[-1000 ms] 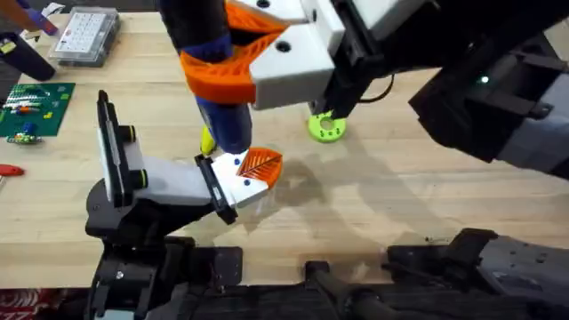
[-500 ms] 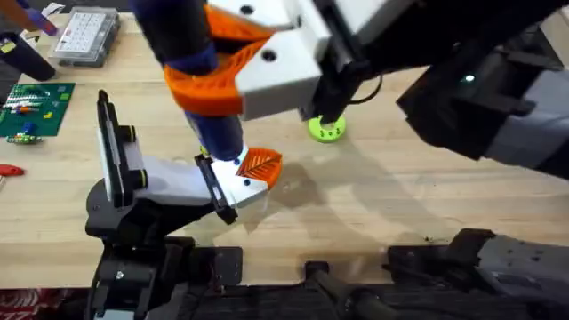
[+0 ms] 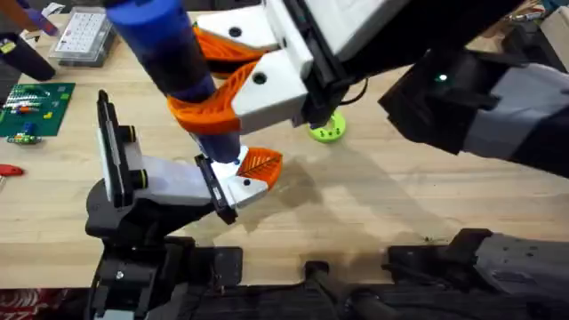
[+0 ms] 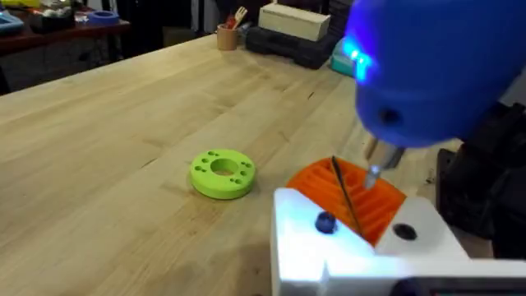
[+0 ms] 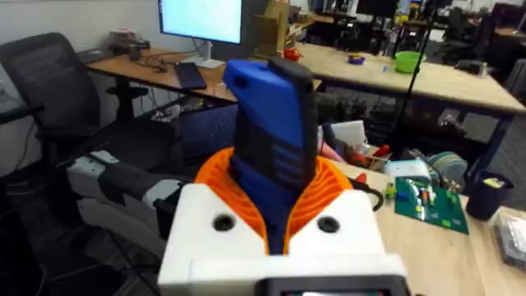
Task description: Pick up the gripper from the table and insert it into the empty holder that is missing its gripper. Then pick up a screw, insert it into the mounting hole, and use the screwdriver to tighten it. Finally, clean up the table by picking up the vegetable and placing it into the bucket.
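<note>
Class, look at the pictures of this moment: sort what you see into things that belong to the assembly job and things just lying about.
Belonging to the job:
- screwdriver, clamped in the right pincer
- gripper, seated in the holder
- bucket, far back on the table

Just lying about:
- lime-green ring
- green circuit board
- clear parts box

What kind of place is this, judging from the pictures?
Probably a robotics lab or workshop: a wooden workbench, a green circuit board, and desks with a computer monitor behind.
</note>
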